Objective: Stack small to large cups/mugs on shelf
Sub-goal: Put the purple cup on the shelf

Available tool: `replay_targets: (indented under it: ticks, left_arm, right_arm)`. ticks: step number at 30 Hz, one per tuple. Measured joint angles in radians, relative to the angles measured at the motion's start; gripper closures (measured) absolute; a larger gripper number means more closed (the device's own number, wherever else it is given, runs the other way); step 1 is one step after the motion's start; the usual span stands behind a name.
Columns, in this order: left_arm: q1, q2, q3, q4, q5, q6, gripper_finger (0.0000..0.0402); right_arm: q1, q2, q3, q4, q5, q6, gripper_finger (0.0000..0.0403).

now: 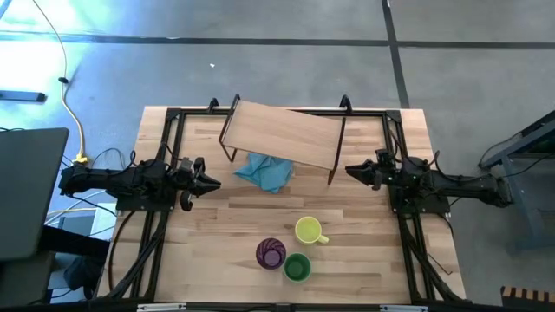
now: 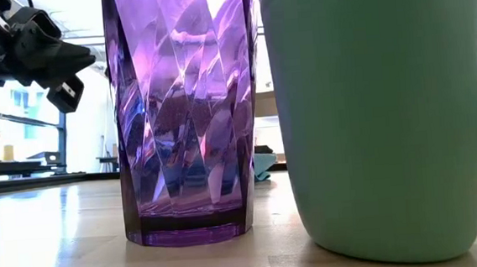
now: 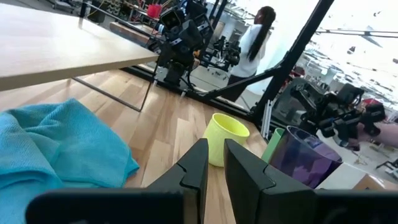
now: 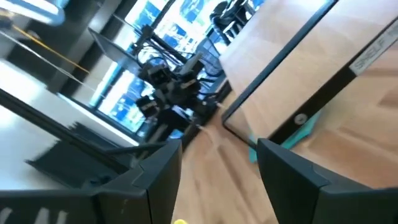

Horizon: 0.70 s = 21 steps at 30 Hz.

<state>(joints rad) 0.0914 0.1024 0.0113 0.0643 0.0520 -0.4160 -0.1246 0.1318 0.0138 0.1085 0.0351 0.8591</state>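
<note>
Three cups stand close together near the table's near edge: the yellow mug point(image 1: 308, 230) with its handle toward the right, the purple tumbler point(image 1: 270, 253) and the green cup point(image 1: 297, 267). The low view shows the tumbler point(image 2: 182, 112) and green cup point(image 2: 380, 115) upright on their bases. The wooden shelf point(image 1: 282, 134) stands on its dark legs at the far middle, turned slightly askew. My left gripper point(image 1: 215, 182) hovers left of the shelf, its fingers a narrow gap apart point(image 3: 216, 163), pointing toward the mug point(image 3: 225, 138). My right gripper point(image 1: 349, 171) hovers at the shelf's right end, half open point(image 4: 219, 152).
A crumpled blue cloth point(image 1: 264, 172) lies on the table at the shelf's near edge, partly under it, between the two grippers. Dark frame rails point(image 1: 165, 147) run along the table's left, right and far sides. A person point(image 3: 258, 37) stands in the room beyond the table.
</note>
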Motion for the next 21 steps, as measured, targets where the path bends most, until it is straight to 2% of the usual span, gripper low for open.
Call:
replay_targets:
  ticks: [7, 17, 21]
  left_arm:
    - [0.000, 0.000, 0.000, -0.015, 0.000, -0.001, 0.0360]
    - [0.000, 0.000, 0.000, -0.013, 0.001, -0.045, 0.0360]
    - [0.000, 0.000, 0.000, -0.013, 0.004, -0.079, 0.0360]
  right_arm:
    - [0.000, 0.000, 0.000, -0.053, 0.021, -0.130, 0.0204]
    - [0.000, 0.000, 0.000, -0.094, 0.036, -0.152, 0.0204]
    - [0.000, 0.000, 0.000, -0.095, 0.036, -0.078, 0.0204]
